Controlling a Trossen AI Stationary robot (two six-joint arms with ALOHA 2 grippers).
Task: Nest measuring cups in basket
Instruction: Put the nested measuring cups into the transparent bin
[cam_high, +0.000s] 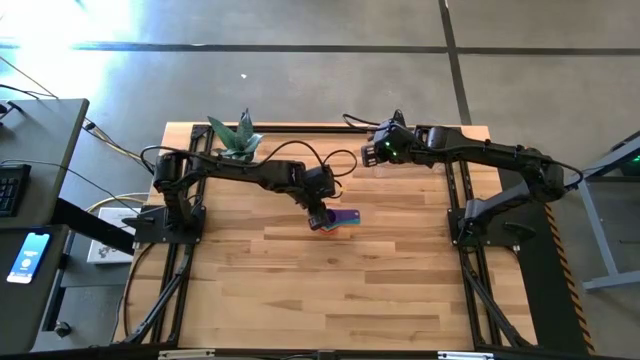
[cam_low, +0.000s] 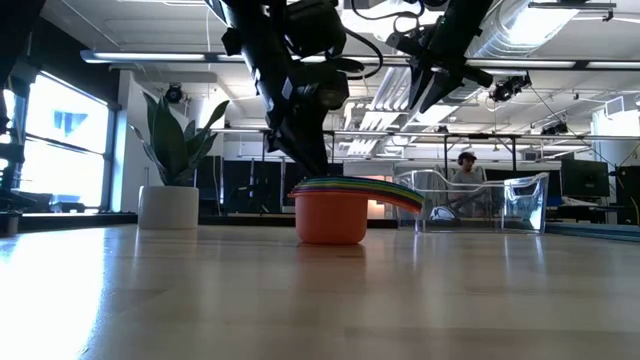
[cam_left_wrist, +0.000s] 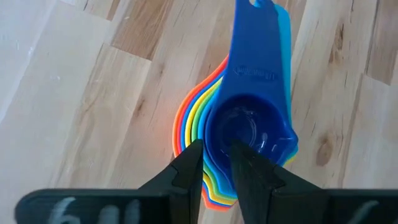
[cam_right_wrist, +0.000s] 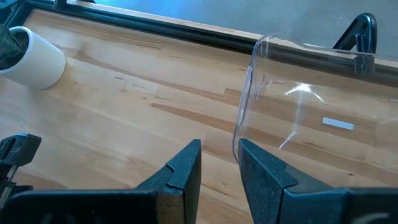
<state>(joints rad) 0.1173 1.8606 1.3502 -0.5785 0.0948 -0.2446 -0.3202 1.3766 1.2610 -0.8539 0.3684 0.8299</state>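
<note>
The measuring cups (cam_left_wrist: 205, 130) stand nested in one stack mid-table, resting on the base of the orange-red outer cup (cam_low: 330, 222). A blue cup (cam_left_wrist: 249, 124) is innermost, and the handles (cam_high: 347, 217) point toward the table's right. My left gripper (cam_left_wrist: 216, 155) is open, pointing steeply down at the stack's near side (cam_high: 318, 215). One finger is over the blue bowl and the other is outside its rim. The clear basket (cam_right_wrist: 245, 93) rests on the table at the far right (cam_low: 525, 200). My right gripper (cam_right_wrist: 221, 155) is open and hangs well above the basket's left end (cam_high: 373, 152). My left gripper stands open astride the blue cup's near rim (cam_left_wrist: 214, 134), coming from above at a slant. Whether either finger touches the rim I cannot tell. The stack rests on the table, upright.
A white plant pot (cam_high: 235, 148) stands at the far left edge (cam_low: 168, 207). The near half of the wooden table (cam_high: 330, 300) is bare wood. A person (cam_low: 466, 170) sits in the room behind the basket.
</note>
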